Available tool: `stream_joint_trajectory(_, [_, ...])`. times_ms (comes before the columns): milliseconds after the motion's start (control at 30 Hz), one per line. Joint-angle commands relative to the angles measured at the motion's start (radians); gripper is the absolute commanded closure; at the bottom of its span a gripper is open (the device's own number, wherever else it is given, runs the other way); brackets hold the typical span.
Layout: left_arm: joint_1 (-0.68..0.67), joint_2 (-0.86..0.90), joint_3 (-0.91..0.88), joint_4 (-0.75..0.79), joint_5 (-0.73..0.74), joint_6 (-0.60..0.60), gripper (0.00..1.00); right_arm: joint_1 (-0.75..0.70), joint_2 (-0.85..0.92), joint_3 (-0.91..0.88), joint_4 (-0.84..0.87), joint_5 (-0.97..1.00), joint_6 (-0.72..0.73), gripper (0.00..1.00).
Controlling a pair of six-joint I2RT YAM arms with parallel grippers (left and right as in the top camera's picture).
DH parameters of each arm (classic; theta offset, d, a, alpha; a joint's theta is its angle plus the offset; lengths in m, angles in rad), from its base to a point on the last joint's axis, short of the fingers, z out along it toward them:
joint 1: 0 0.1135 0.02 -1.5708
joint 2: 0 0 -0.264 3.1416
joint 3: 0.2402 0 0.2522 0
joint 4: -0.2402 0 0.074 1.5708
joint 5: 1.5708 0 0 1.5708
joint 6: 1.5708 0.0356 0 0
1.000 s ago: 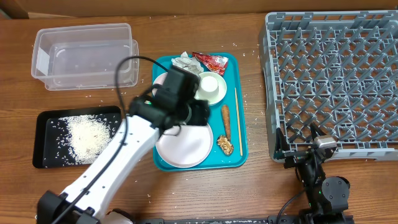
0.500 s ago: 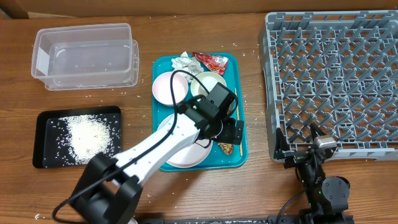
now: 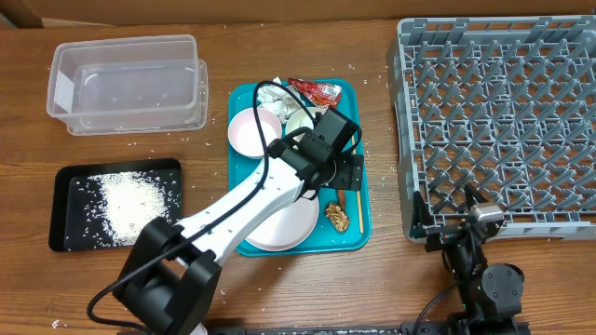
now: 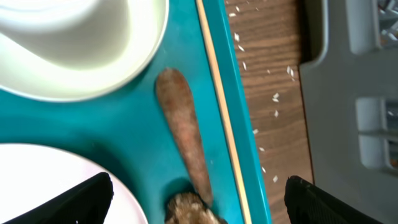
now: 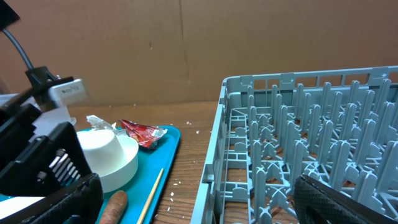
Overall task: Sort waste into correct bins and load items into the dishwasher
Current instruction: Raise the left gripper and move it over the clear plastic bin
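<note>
Brown sausage piece (image 4: pixel 186 134) — long, rough, tapered — beneath the left hand (image 4: pixel 208 199), spread wide apart.

Under the left gripper (image 4: pixel 200 198), on the serving tray (image 4: pixel 140 118): sausage-shaped piece (image 4: pixel 183 134), crumbly bit (image 4: pixel 189 210) at its near end. Just right of it, along the tray edge: wooden stick (image 4: pixel 217 106). Ahead-left: bowl (image 4: pixel 74 43). Near-left: plate (image 4: pixel 50 186). Far right, beyond the tray, on the table (image 4: pixel 267 74): dish rack (image 4: pixel 348 93).
</note>
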Motion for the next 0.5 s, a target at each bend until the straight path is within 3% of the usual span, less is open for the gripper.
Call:
stream_joint_trajectory(0, [0.001,0.046,0.019,0.024,-0.076,-0.002,0.1,-0.003,-0.01,-0.01,0.007,-0.002,-0.003,0.0])
stream_joint_trajectory(167, [0.001,0.045,0.046,0.017,-0.1,0.01,0.12,-0.003,-0.01,-0.01,0.007,-0.002,-0.003,0.0])
stream_joint_trajectory(333, [0.001,0.045,0.146,-0.093,-0.284,0.01,0.12,-0.003,-0.01,-0.01,0.007,-0.002,-0.003,0.0])
stream_joint_trajectory(467, [0.003,0.045,0.169,-0.09,-0.412,0.005,0.12,-0.003,-0.01,-0.01,0.007,-0.002,-0.003,0.0])
